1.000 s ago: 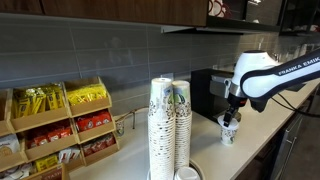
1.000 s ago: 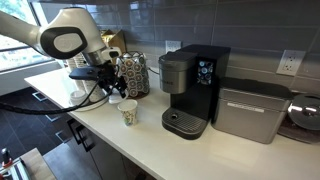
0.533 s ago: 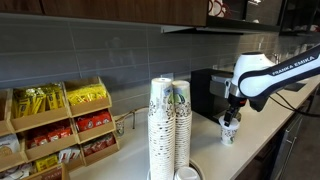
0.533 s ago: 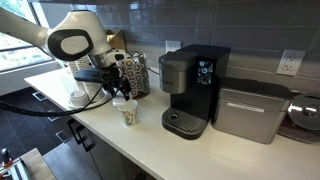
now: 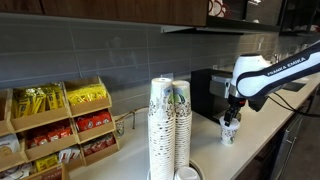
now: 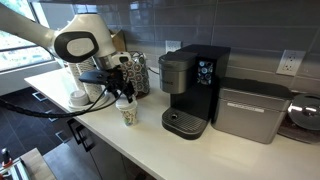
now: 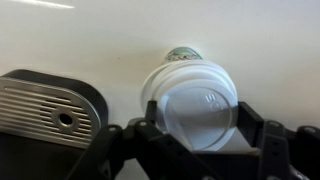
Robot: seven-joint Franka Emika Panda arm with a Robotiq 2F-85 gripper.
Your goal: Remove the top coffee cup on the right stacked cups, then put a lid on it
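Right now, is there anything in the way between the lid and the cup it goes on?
No, nothing I can see. The gripper holds the white lid right above the paper cup on the counter. The coffee machine stands off to one side, not between them. I cannot tell if lid and cup touch yet.

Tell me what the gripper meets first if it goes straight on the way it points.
The paper cup: the gripper holds the lid directly over its mouth, so the lid would likely touch the rim first. How near they are is unclear.
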